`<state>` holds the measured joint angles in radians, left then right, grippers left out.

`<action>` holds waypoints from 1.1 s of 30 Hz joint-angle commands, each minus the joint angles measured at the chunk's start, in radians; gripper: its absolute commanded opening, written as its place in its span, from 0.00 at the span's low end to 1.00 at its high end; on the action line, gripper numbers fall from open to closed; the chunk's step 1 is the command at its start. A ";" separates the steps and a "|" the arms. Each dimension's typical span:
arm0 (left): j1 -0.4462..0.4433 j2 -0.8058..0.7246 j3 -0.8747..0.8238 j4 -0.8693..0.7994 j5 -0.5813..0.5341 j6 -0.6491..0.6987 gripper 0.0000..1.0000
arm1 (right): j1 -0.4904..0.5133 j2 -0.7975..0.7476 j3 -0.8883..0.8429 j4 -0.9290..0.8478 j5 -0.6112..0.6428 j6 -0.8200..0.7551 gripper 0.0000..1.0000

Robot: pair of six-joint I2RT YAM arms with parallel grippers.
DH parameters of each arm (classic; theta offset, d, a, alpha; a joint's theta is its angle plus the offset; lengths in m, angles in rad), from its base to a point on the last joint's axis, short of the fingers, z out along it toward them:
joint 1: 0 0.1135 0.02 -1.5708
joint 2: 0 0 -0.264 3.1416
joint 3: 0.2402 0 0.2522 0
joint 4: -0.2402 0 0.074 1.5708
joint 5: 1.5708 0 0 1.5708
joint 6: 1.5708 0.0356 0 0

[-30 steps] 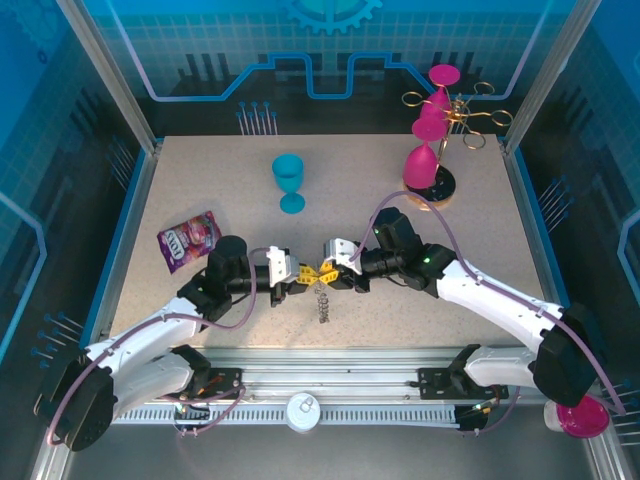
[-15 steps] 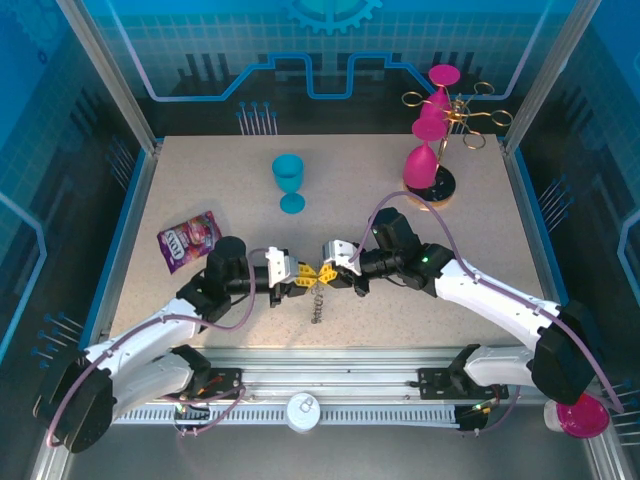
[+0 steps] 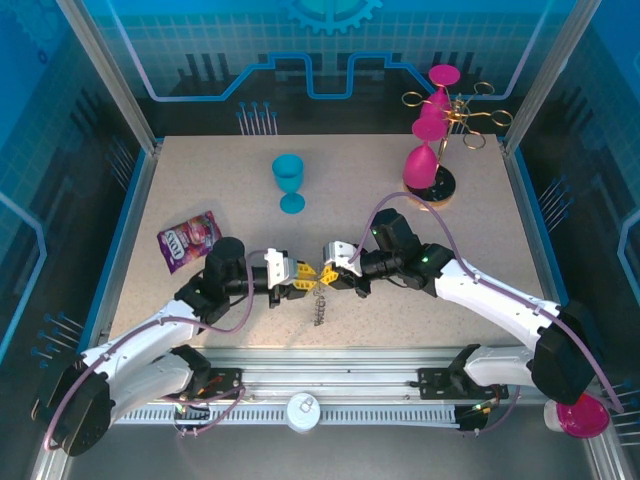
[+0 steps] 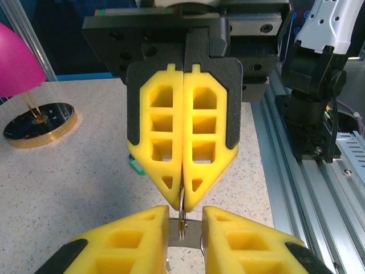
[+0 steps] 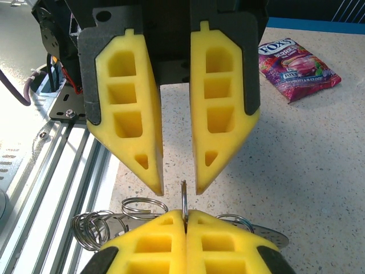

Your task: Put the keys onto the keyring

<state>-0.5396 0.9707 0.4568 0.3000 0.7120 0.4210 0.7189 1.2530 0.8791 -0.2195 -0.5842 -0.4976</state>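
Observation:
My two grippers meet tip to tip near the table's front middle. My right gripper (image 5: 185,220) (image 3: 328,276) is shut on a thin metal ring of the keyring (image 5: 183,197) (image 4: 182,214), held edge-on. My left gripper (image 4: 185,228) (image 3: 303,279) is open, with one finger on each side of that ring and not touching it. Several coiled loops (image 5: 94,228) and a flat metal key blade (image 5: 268,231) hang beside the right fingers. The chain-like rest of the bunch (image 3: 320,310) dangles above the table. A green tag (image 4: 136,165) of the keys peeks out behind the right fingers.
A blue goblet (image 3: 289,180) stands mid-table at the back. A purple candy bag (image 3: 188,240) (image 5: 299,65) lies to the left. The gold rack (image 3: 455,115) with pink goblets (image 3: 428,150) stands at the back right, its base (image 4: 40,121) on the table. The metal front rail (image 3: 320,375) runs close below the grippers.
My left gripper's fingers have parted off the ring and drawn slightly left. The right gripper has closed on the ring, and the dangling chain has shifted a little.

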 commanded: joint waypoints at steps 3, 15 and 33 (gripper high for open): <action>-0.005 0.013 0.027 -0.040 0.009 0.028 0.20 | -0.008 -0.029 0.037 0.005 -0.031 0.004 0.00; -0.004 0.022 0.037 -0.032 0.005 0.033 0.05 | -0.005 -0.012 0.040 0.023 -0.058 0.017 0.00; -0.004 0.017 0.022 0.016 0.027 0.030 0.00 | -0.007 0.033 0.018 0.069 -0.089 0.027 0.12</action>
<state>-0.5396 0.9943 0.4629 0.2733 0.7086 0.4294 0.7177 1.2743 0.8791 -0.1814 -0.6327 -0.4744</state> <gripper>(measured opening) 0.050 0.120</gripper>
